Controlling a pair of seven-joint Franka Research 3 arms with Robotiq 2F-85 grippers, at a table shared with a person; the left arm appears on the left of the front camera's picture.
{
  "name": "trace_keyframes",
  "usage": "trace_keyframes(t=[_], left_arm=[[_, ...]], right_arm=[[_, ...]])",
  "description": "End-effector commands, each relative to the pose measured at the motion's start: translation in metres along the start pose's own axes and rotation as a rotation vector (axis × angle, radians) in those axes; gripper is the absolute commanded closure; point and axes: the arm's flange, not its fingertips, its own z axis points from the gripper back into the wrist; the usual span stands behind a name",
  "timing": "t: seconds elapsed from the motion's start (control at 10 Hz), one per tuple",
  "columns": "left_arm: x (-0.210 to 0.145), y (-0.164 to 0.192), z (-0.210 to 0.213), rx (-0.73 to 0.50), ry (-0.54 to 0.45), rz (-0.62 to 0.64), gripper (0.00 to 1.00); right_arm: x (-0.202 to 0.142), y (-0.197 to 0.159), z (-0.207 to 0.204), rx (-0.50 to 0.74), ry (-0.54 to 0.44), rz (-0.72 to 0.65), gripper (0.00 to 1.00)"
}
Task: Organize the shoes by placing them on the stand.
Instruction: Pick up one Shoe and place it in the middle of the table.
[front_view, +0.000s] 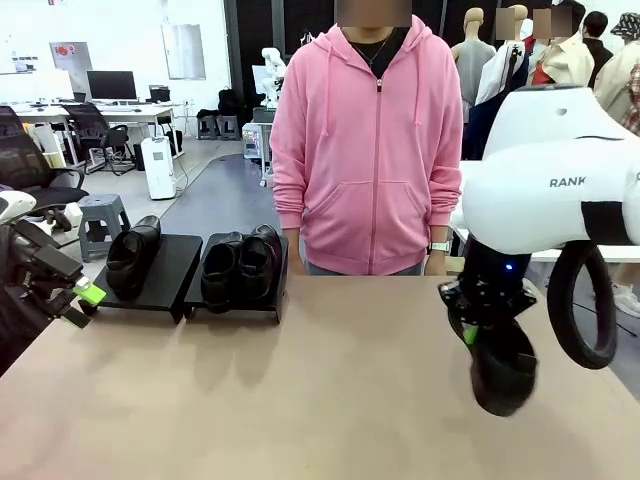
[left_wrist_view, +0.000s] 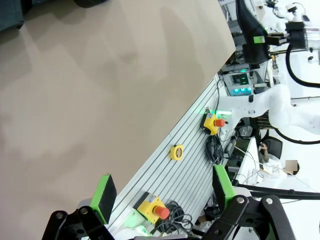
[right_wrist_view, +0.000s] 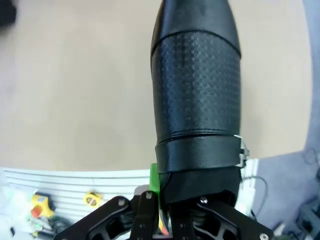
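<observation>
One shoe (right_wrist_view: 196, 85) clamped in right end effector (right_wrist_view: 186, 196); left end effector (left_wrist_view: 162, 192) wide; "RANK" on arm.

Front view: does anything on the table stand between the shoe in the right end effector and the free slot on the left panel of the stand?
Yes, the right panel of the stand with its pair of black shoes does. The glossy black leather slip-on shoe held by the right end effector hangs over bare tan tabletop; the low black sloped stand has an open space beside its single shoe.
</observation>
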Motion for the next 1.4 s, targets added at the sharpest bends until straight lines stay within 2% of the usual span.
trace_keyframes(t=[0.0,0.2,0.3,0.4,0.5,0.6,0.7,0.8,1.0,1.2,1.3], left_arm=[[-0.003,-0.002,0.002,0.000,0.008,-0.003,0.00],[-0.003,-0.002,0.002,0.000,0.008,-0.003,0.00],[-0.003,-0.002,0.002,0.000,0.008,-0.003,0.00],[-0.003,-0.002,0.002,0.000,0.008,-0.003,0.00],[-0.003,-0.002,0.002,0.000,0.008,-0.003,0.00],[-0.003,-0.002,0.002,0.000,0.008,-0.003,0.00],[-0.003,-0.002,0.002,0.000,0.008,-0.003,0.00],[-0.003,-0.002,0.002,0.000,0.008,-0.003,0.00],[-0.003,-0.002,0.002,0.000,0.008,-0.003,0.00],[-0.003,-0.002,0.002,0.000,0.008,-0.003,0.00],[-0.003,-0.002,0.002,0.000,0.008,-0.003,0.00]], right_arm=[[-0.007,0.067,0.011,0.051,-0.034,0.000,1.00],[-0.007,0.165,-0.005,0.032,0.029,0.024,1.00],[-0.015,0.208,-0.017,0.071,0.086,0.078,1.00],[-0.024,0.244,-0.033,0.066,0.100,0.091,1.00],[-0.030,0.276,-0.048,0.059,0.076,0.041,1.00],[-0.030,0.292,-0.063,0.045,0.018,0.070,1.00],[-0.024,0.303,-0.079,0.076,0.061,0.112,1.00],[-0.014,0.313,-0.099,0.087,0.102,0.091,1.00],[0.005,0.307,-0.122,0.100,0.109,0.056,1.00],[0.011,0.302,-0.126,0.078,0.069,0.009,0.97],[0.009,0.304,-0.126,0.091,0.075,0.023,0.41]])
